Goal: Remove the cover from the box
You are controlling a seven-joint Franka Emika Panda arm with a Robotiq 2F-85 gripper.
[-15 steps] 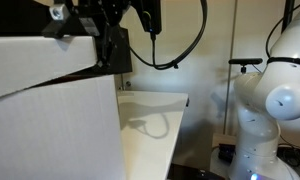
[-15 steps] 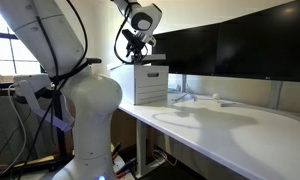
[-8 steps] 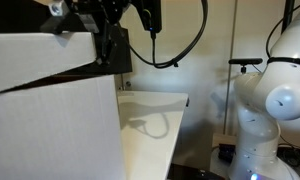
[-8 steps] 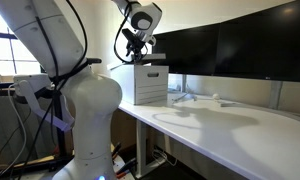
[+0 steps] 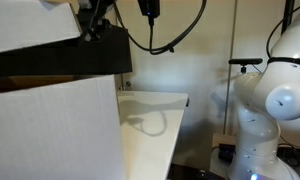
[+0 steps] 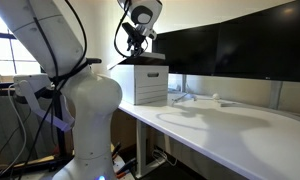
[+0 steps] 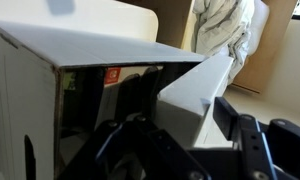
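The box (image 5: 50, 130) is a large white-sided carton with a thin brown top edge; it also stands on the table in an exterior view (image 6: 151, 86). The cover (image 5: 30, 30), a flat white lid with a downturned rim, hangs above the box with a dark gap under it, and shows in the other exterior view too (image 6: 140, 63). My gripper (image 5: 94, 20) (image 6: 137, 42) is shut on the cover's edge from above. In the wrist view the jaws (image 7: 195, 120) clamp a white rim of the cover (image 7: 190, 92), and the box's dark inside (image 7: 110, 95) shows beneath.
The white tabletop (image 5: 155, 115) (image 6: 220, 125) stretches away beside the box. Black monitors (image 6: 230, 45) stand behind the table. The white robot body (image 5: 270, 100) (image 6: 85, 100) is next to the table. A black cable (image 5: 175, 45) hangs from the arm. Small items (image 6: 190, 97) lie near the box.
The gripper has risen with the cover. The cover was tilted with one side resting on the box; now it is a little higher, with a gap beneath.
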